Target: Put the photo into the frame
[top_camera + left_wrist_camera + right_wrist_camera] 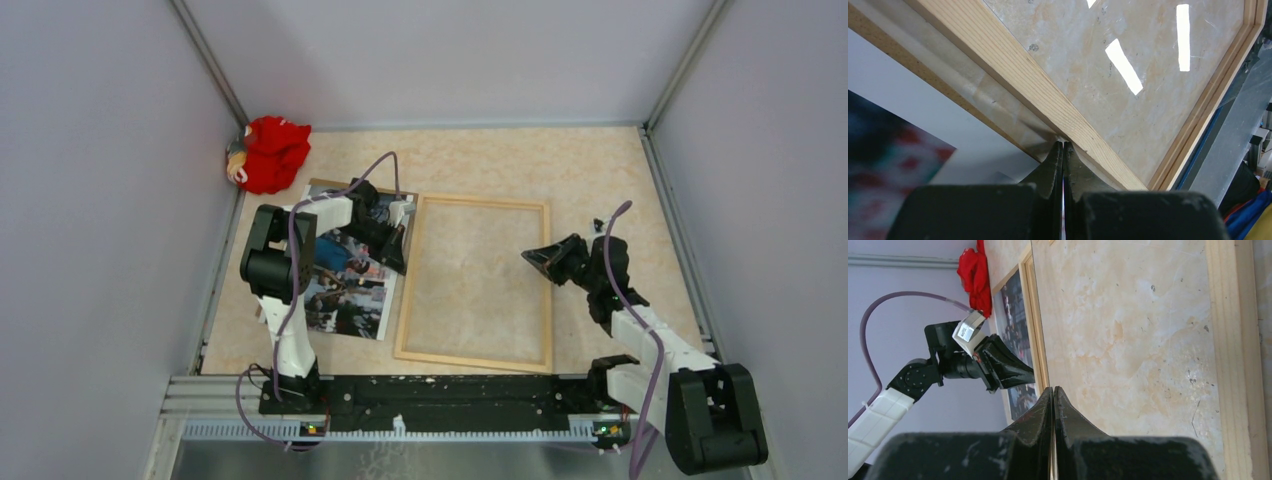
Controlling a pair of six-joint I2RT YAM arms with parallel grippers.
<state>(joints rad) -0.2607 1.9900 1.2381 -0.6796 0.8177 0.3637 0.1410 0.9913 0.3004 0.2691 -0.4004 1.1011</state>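
The frame (470, 358), thin light wood with a clear pane, lies flat mid-table. The photo (355, 300) lies face up just left of it, on a brown backing board (330, 185). My left gripper (400, 260) is shut and empty, low between the photo and the frame's left rail. In the left wrist view its tips (1063, 145) meet the outer side of that rail (1023, 80), with the photo's white border (923, 100) beside them. My right gripper (527, 256) is shut and empty, held above the frame's right half; its tips (1053, 389) point across the pane toward the photo (1015, 315).
A red cloth toy (270, 152) sits in the back left corner. Grey walls close the table on three sides. The arms' black base rail (450, 390) runs along the near edge. A small dark bit (598, 222) lies right of the frame.
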